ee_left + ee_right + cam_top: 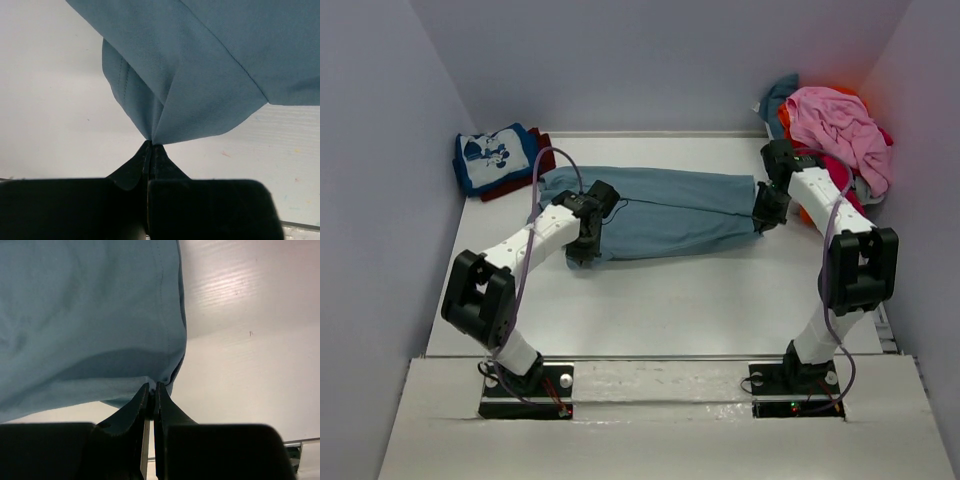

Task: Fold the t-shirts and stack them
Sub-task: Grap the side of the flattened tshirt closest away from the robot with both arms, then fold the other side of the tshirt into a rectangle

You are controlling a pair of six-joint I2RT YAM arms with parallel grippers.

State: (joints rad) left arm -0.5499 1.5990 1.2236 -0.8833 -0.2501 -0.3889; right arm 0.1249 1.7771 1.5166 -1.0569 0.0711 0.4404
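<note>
Slippage risk, judged from above: plain slate-blue cloth t-shirt [670, 212] spread lengthwise between left gripper [582, 243] and right gripper [767, 208], each end merely pinched, prone to slipping free under a harder pull. Left wrist view: left gripper [150, 147] clenched on a gathered corner, fabric fanning out beyond the tips. Right wrist view: right gripper [152, 389] clamped on a thin hem edge, probably the first to let go.

No writing, label, brand or number can be read anywhere. The folded blue cloth t-shirt with white cartoon print [492, 160], upper left of the overhead view, shows a figure only, no letters.
</note>
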